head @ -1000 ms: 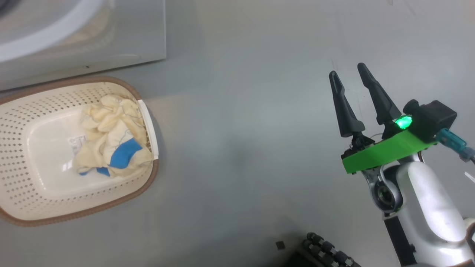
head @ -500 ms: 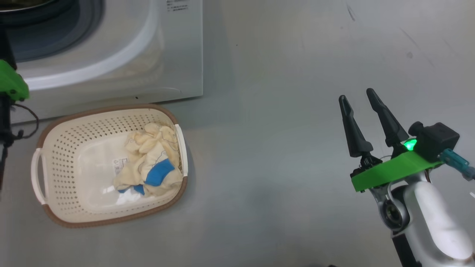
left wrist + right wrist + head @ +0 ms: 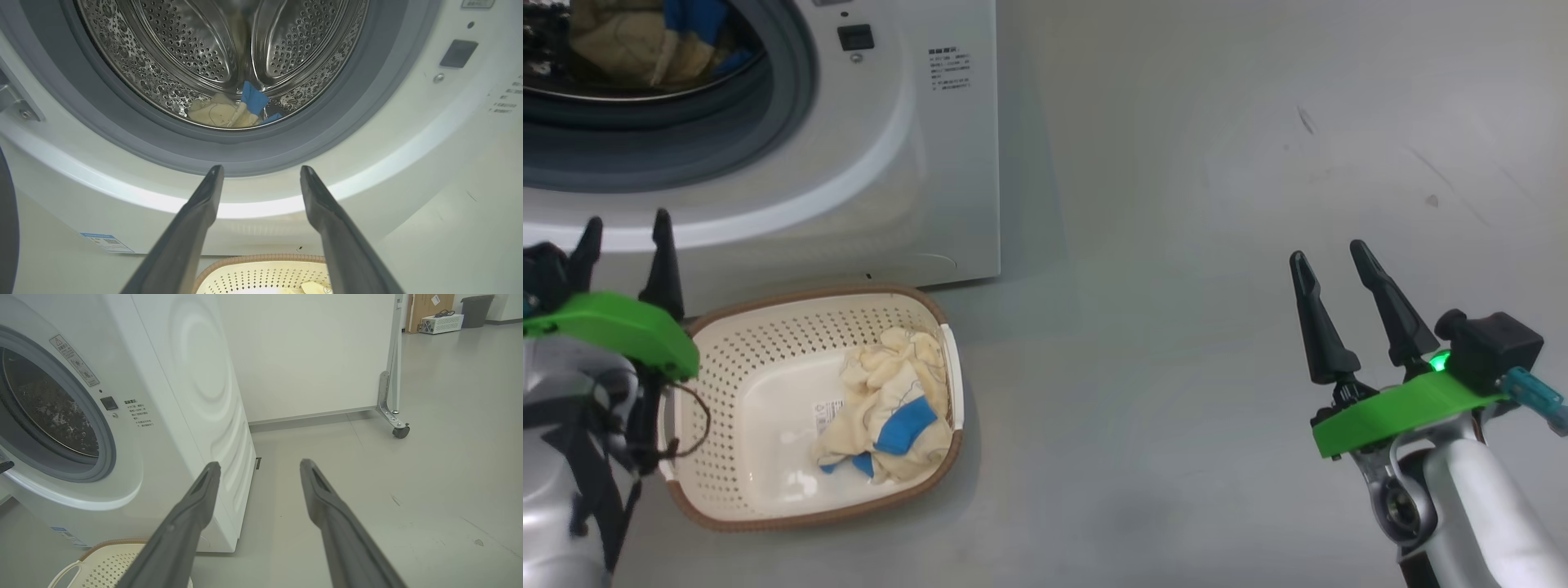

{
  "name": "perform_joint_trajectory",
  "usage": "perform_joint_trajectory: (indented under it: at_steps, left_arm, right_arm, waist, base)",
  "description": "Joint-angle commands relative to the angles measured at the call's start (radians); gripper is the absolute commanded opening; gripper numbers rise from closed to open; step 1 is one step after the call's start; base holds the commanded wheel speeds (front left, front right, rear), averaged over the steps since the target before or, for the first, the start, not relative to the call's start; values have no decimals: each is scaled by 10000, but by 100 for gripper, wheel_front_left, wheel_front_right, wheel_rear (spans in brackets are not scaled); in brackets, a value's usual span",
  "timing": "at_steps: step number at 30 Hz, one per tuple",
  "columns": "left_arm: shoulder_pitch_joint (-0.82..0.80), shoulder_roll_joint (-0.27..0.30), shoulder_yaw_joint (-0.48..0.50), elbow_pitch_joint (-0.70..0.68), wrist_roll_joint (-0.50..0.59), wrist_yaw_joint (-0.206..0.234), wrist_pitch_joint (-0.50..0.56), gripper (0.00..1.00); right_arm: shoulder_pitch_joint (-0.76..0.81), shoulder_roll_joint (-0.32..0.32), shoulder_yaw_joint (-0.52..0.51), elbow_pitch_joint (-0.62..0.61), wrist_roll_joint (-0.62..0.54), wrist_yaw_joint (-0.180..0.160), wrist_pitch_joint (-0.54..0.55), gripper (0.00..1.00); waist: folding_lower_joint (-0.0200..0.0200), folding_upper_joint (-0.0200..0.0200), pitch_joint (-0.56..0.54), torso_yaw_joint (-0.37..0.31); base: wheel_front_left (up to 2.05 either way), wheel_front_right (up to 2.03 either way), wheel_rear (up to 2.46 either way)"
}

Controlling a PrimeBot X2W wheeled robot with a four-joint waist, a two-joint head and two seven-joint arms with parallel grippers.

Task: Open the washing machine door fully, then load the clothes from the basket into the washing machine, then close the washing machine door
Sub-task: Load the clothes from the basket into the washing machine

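Note:
The washing machine point(image 3: 915, 163) stands at the upper left with its round opening uncovered. Cream and blue clothes point(image 3: 229, 112) lie in the steel drum. A dark curved strip at the left border of the left wrist view looks like the washing machine door point(image 3: 6, 228), swung aside. The basket point(image 3: 890, 290) sits on the floor in front of the machine and holds more cream clothes point(image 3: 886, 408) with a blue patch. My left gripper point(image 3: 625, 233) hangs open at the basket's left end, pointing at the drum. My right gripper point(image 3: 1329, 255) is open and empty over bare floor, far right.
Grey floor stretches right of the machine and basket. A white partition on a metal leg with a caster point(image 3: 400, 430) stands behind the machine's right side. Boxes and a bin sit far off at the back right of the right wrist view.
The head view has shifted, so the machine's opening and the whole basket now show. My left gripper has come into view at the lower left. Both grippers stay open.

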Motion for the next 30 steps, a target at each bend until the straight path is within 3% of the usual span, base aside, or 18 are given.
perform_joint_trajectory:
  at_steps: [1,11,18,24,30]
  left_arm:
    - [-17,391,377,-391,-61,122,-113,100]
    - [2615,-73,1077,-3113,471,1141,-146,100]
    - [4249,-832,1910,-4748,1232,1726,-147,100]
    - [5145,-1507,2726,-5680,1941,1696,-148,100]
    - [5713,-2178,3602,-6178,2517,1208,-148,100]
  right_arm:
    - [-15,-151,134,-280,-100,-27,-97,100]
    - [461,-187,134,-252,-131,-27,-97,100]
    - [850,-198,-3,-198,-109,-27,-97,100]
    - [1165,-230,-221,-265,-122,-27,-97,100]
    - [1374,-158,-359,-302,-135,-27,-97,100]
  waist:
    - [1,-1,-209,51]
    - [1,-1,-876,157]
    - [1,-1,-1449,239]
    - [1,-1,-1756,355]
    - [1,-1,-1993,434]
  base:
    - [0,0,0]
    - [0,0,0]
    - [0,0,0]
    - [0,0,0]
    - [0,0,0]
